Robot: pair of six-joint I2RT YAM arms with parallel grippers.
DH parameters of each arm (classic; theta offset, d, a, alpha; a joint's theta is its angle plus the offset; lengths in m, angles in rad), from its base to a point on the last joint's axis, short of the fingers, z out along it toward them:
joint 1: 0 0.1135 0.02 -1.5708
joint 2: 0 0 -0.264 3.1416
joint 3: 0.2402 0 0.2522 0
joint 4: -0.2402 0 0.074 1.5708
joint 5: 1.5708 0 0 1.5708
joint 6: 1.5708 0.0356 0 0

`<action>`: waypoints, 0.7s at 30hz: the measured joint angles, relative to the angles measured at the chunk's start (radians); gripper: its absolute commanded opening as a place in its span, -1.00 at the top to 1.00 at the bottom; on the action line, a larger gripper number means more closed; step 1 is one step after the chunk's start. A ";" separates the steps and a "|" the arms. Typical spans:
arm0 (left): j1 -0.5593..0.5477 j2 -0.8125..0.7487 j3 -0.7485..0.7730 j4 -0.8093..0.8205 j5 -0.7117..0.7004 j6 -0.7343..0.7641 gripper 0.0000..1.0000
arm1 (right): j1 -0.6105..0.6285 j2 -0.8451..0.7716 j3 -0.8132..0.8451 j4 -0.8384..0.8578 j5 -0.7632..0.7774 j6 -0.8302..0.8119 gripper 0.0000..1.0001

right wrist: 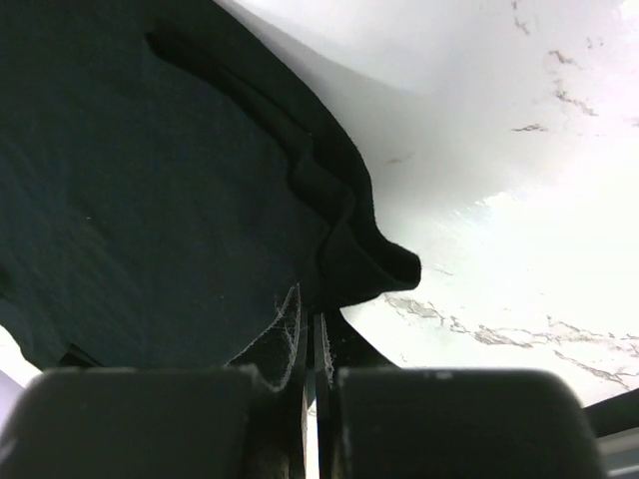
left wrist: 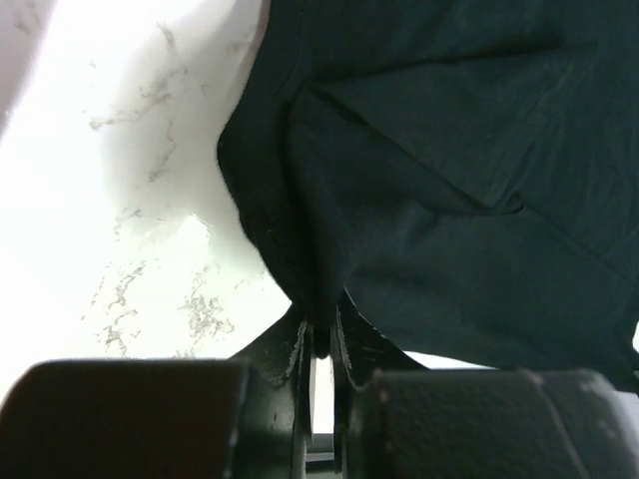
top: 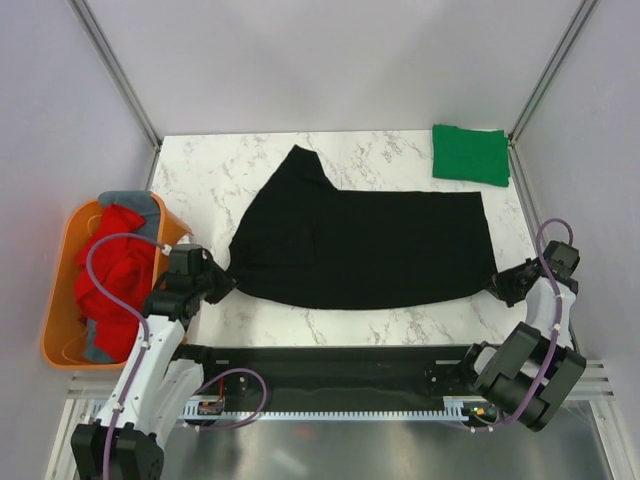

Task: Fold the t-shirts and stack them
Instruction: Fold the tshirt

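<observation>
The left gripper (top: 222,280) is pinching the black t-shirt (top: 370,245) at the corner nearest to it. Its fingers are drawn almost together on a gathered bunch of cloth. The right gripper (top: 497,283) is clamping the opposite near corner the same way, narrow on a rolled lip of hem.

The shirt is lying flat on the marble table (top: 200,170), stretched between the two tools. Its long axis is running straight from one gripper to the other, and the body of cloth is spreading ahead of and inward from each. One sleeve is pointing away, well ahead of the left gripper.

Each arm is holding the corner on its own side.

A folded green t-shirt (top: 470,154) is sitting well ahead of the right gripper, which makes that arm the nearer one for stacking. Just outboard of the left gripper, a red t-shirt (top: 115,270) and a grey t-shirt (top: 125,198) are waiting in an orange tub (top: 60,300).
</observation>
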 measured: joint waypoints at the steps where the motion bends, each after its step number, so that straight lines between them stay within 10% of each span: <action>1: 0.000 0.008 -0.002 0.002 0.009 0.004 0.74 | -0.002 -0.013 0.000 -0.002 0.001 0.000 1.00; 7: 0.000 0.134 -0.002 0.010 0.053 0.017 0.40 | -0.052 -0.039 -0.004 -0.008 0.017 -0.002 0.88; 9: 0.000 0.157 -0.002 0.005 0.077 0.021 -0.17 | -0.081 -0.037 -0.004 -0.015 0.028 -0.005 0.33; 12: 0.000 0.171 -0.002 0.005 0.101 0.024 -0.50 | -0.098 -0.033 -0.009 -0.016 0.040 -0.007 -0.54; 21: 0.000 0.269 0.045 -0.001 0.126 0.026 -0.71 | -0.100 -0.063 -0.035 -0.020 0.032 -0.023 -0.77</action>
